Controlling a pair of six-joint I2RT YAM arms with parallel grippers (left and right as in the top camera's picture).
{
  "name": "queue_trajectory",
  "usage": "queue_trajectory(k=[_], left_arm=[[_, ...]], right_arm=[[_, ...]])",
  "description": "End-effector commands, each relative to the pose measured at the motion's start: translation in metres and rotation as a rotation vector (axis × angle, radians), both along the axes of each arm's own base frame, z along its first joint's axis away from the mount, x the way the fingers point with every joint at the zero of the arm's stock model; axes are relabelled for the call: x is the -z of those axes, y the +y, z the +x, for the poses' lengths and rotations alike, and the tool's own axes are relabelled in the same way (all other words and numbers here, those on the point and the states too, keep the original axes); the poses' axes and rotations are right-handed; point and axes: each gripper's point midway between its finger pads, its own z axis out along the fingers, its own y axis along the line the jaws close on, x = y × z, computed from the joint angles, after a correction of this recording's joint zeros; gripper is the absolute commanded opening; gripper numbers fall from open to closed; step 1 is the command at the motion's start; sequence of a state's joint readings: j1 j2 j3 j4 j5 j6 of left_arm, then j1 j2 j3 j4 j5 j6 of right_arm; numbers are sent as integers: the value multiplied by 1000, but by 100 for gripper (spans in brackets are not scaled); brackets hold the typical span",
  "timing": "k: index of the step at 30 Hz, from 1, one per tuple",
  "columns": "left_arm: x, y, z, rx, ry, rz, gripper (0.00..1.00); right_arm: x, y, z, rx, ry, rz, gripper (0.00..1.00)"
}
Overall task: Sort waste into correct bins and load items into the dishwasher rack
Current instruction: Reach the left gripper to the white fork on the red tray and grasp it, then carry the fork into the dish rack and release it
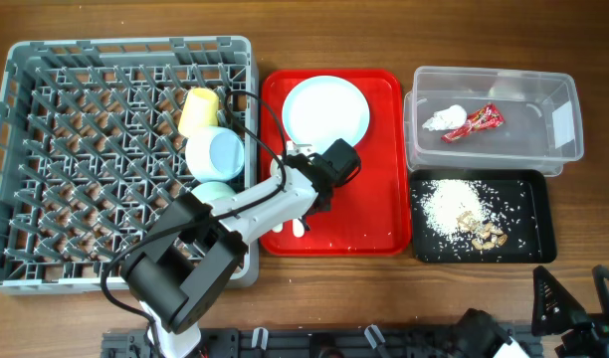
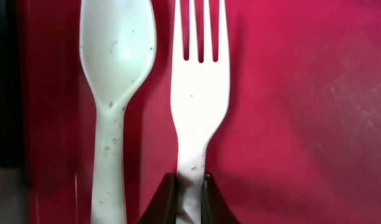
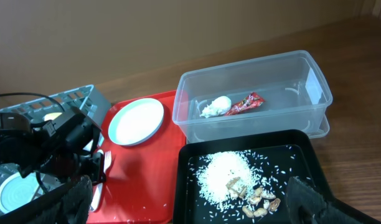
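My left gripper [image 2: 190, 186] is shut on the handle of the white fork [image 2: 200, 93], which lies on the red tray [image 2: 302, 93] beside the white spoon [image 2: 116, 56]. Overhead, that gripper [image 1: 303, 217] is at the tray's lower left. The pale blue plate [image 1: 325, 109] sits at the tray's far end. A yellow cup [image 1: 199, 109], blue bowl [image 1: 215, 152] and mint bowl [image 1: 215, 189] rest in the grey rack [image 1: 46, 149]. My right gripper [image 1: 580, 298] stands open and empty near the front right edge.
The clear tub [image 1: 566, 149] holds a red wrapper [image 1: 474, 122] and a white napkin [image 1: 442, 120]. The black tray [image 1: 543, 224] in front of it carries rice [image 1: 454, 202] and brown scraps [image 1: 489, 234]. A few rice grains dot the red tray [image 1: 369, 209].
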State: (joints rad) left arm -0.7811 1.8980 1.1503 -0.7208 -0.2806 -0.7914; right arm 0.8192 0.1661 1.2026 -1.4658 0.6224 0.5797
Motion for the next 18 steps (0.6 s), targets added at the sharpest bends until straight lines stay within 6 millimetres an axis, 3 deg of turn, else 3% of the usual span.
queue_trajectory(k=[1,5,9,11,14,18], left_arm=[[-19,-2,2,0,-16,-13,4],[-93,-9,19,-5,-144,-82,4],[-174,4,23,38,-302,-114,4],[-216,30,19,45,-401,-95,4],[-250,89,10,-34,-485,15,5],[-267,163,1,-176,-494,138,4]], right_arm=[[-1,-4,-1,14,-12,12,100],[-1,-4,-1,14,-11,12,100],[-1,-4,-1,14,-11,12,100],[-1,-4,-1,14,-11,12,100],[-1,-4,-1,14,-11,11,100],[0,-4,-1,14,-11,12,100]])
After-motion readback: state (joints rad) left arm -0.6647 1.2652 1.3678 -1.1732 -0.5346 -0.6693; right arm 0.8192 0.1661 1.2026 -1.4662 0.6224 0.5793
